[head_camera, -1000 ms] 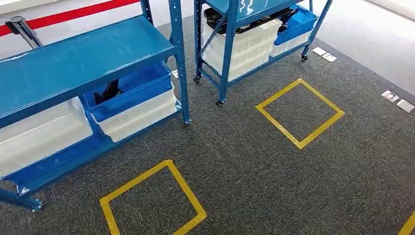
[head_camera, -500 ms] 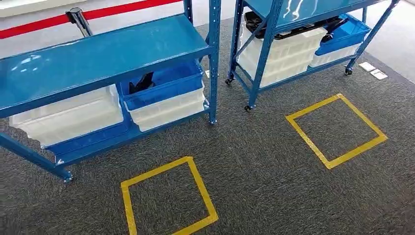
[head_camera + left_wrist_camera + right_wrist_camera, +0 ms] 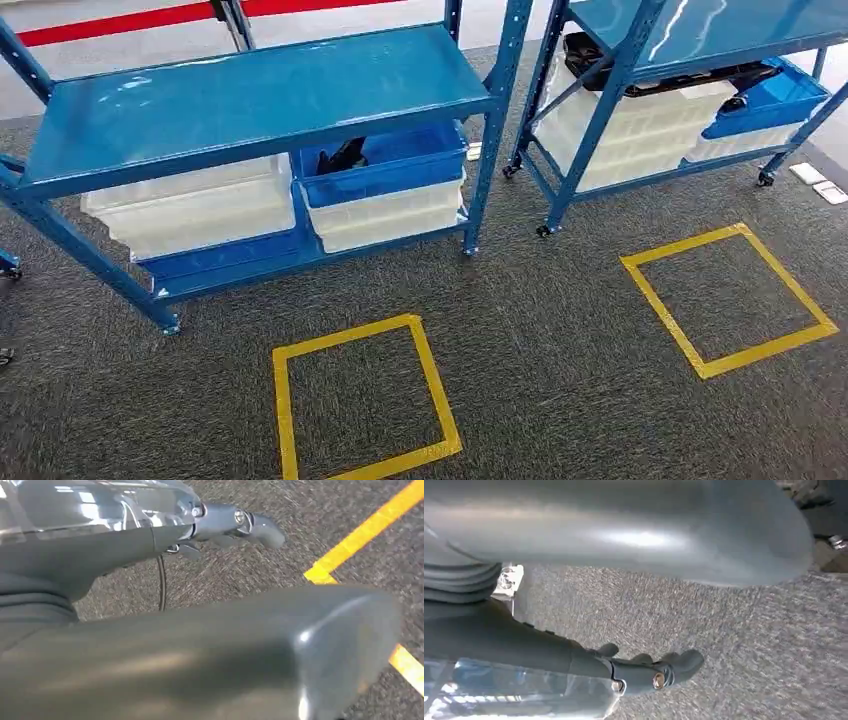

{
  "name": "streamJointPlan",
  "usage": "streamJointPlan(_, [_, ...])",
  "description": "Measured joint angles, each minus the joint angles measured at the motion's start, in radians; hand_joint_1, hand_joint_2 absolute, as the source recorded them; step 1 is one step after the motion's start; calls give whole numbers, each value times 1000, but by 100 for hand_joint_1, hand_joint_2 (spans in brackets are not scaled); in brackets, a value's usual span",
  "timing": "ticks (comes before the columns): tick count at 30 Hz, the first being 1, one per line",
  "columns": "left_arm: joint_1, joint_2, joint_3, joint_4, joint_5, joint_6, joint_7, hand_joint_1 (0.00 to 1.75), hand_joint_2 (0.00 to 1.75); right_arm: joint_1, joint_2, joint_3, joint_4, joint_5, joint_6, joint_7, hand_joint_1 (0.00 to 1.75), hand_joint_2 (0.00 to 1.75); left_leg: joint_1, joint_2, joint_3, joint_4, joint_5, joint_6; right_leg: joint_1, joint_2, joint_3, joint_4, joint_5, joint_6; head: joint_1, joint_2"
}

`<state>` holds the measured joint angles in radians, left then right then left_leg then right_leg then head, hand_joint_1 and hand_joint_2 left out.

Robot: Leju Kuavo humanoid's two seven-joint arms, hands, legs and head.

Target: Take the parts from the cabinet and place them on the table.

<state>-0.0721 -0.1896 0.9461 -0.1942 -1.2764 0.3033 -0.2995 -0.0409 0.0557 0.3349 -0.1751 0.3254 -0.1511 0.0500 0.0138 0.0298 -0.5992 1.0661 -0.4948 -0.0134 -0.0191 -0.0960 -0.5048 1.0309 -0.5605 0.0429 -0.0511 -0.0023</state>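
While both arms hang at the robot's sides, the left hand (image 3: 215, 645) and right hand (image 3: 624, 535) point at the carpet (image 3: 560, 380), fingers loosely extended, holding nothing. Ahead and well apart from both, dark parts (image 3: 345, 157) sit in the blue bin (image 3: 395, 170) on the near cabinet's (image 3: 260, 95) lower shelf, at its right end, under the top shelf; their shape and long axis are hard to make out. Neither hand looks nearer.

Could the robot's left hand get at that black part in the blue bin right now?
Probably not yet. The left hand hangs empty over the carpet by the yellow tape, while the black part sits in the blue bin tucked under the blue shelf, which covers it from above.
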Motion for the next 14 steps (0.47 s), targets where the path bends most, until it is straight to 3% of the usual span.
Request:
streamJointPlan(1, [-1,0,0,0,1,0,0,0,0,0,0,0,0,0,0,0,0,0,0,-10,-2,0,2,5,-1,39,-16,33,-29,-1,4,0])
streamJointPlan(2, [-3,0,0,0,1,0,0,0,0,0,0,0,0,0,0,0,0,0,0,-20,-4,0,4,9,-1,61,-44,97,-66,-2,13,0])
streamJointPlan(4, [-3,0,0,0,1,0,0,0,0,3,-1,0,0,0,0,0,0,0,-2,-46,-8,1,6,14,0,79,-124,259,-132,-2,25,0])
streamJointPlan(5, [-1,0,0,0,1,0,0,0,0,4,0,0,0,0,0,0,0,0,-3,-60,-9,1,7,16,1,81,-149,302,-133,-2,29,0])
streamJointPlan(6, [0,0,0,0,1,0,0,0,0,7,0,0,0,0,1,0,0,0,-3,-75,-9,1,8,16,1,82,-147,291,-109,-5,32,0])
streamJointPlan(7, [0,0,0,0,1,0,0,0,0,7,0,0,0,0,1,0,0,0,-3,-89,-8,1,8,16,1,86,-127,241,-68,-8,35,0])
streamJointPlan(9, [0,0,0,0,1,0,0,0,0,5,-1,0,0,0,1,0,0,0,-3,-114,-5,1,10,14,1,120,-52,73,23,-16,40,0])
streamJointPlan(10, [0,0,0,0,1,0,0,0,0,5,-2,0,0,0,1,0,0,0,-3,-122,-6,2,12,9,1,172,-32,26,24,-20,42,0])
streamJointPlan(12, [-3,0,0,0,1,0,1,0,0,5,0,0,0,0,1,0,0,0,-4,-144,-18,3,19,-3,3,169,-30,6,19,-15,41,0])
streamJointPlan(14, [3,0,0,0,1,0,2,0,0,4,0,0,0,0,1,0,0,0,-2,-164,-19,-7,27,-16,7,153,-27,4,22,-20,41,0])
